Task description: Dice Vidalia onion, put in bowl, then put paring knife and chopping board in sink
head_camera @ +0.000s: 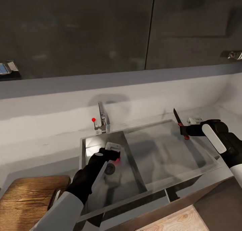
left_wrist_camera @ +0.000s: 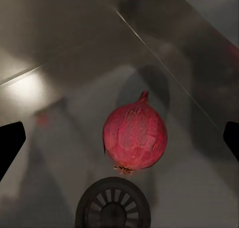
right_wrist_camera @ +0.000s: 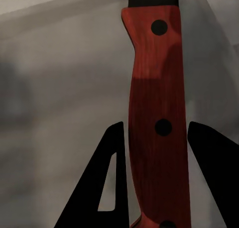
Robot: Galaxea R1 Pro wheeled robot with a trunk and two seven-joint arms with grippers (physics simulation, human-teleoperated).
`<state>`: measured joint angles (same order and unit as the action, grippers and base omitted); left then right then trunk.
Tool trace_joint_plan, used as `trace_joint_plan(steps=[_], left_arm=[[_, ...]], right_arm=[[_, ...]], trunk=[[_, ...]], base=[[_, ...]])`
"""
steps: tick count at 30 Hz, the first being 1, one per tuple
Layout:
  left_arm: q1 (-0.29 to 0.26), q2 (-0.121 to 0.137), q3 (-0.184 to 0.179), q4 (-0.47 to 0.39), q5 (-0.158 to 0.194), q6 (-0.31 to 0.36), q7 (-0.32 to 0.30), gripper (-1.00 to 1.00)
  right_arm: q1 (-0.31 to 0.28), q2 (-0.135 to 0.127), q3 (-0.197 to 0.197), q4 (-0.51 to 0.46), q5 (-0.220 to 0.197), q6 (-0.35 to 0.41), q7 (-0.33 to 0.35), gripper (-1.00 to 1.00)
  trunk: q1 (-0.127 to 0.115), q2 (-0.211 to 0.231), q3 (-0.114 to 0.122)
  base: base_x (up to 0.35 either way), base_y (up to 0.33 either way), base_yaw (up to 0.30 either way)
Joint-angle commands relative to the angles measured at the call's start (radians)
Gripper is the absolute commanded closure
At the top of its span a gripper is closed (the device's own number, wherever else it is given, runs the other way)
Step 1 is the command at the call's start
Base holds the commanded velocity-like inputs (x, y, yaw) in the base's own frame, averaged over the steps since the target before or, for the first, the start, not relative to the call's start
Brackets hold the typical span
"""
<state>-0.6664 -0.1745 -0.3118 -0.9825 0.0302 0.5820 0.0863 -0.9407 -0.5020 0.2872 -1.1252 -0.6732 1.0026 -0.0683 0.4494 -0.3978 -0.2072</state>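
Note:
The Vidalia onion [left_wrist_camera: 134, 136], reddish and round, lies on the floor of the steel sink [head_camera: 129, 185] beside the round drain [left_wrist_camera: 113, 203]. A sliver of it glows red under my left gripper [head_camera: 112, 153] in the head view. In the left wrist view that gripper [left_wrist_camera: 119, 141] is open above the onion, one dark finger [left_wrist_camera: 10, 143] far out on each side and clear of it. My right gripper [head_camera: 189, 131] is shut on the paring knife [head_camera: 177, 119], held over the sink's right side with the blade pointing up and away. Its red riveted handle [right_wrist_camera: 157, 128] sits between the fingers [right_wrist_camera: 107, 188]. The chopping board [head_camera: 30, 197] lies on the countertop [head_camera: 40, 147], left of the sink.
A chrome faucet [head_camera: 102, 118] with a red knob [head_camera: 93, 119] stands behind the basin. Dark wall cabinets [head_camera: 101, 29] hang above the pale backsplash. A strip of wooden floor [head_camera: 174, 221] shows below the counter's front edge.

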Motion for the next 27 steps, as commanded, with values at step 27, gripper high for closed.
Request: trace_joint_plan(steps=[27], left_arm=[[-0.006, 0.0, 0.01, -0.05, 0.003, 0.111, 0.006, -1.0]], right_arm=[[-0.001, -0.001, 0.004, -0.001, -0.008, 0.002, -0.007, 1.0]], trunk=[[0.001, -0.002, -0.027]], base=[[0.0, 0.0, 0.0]])
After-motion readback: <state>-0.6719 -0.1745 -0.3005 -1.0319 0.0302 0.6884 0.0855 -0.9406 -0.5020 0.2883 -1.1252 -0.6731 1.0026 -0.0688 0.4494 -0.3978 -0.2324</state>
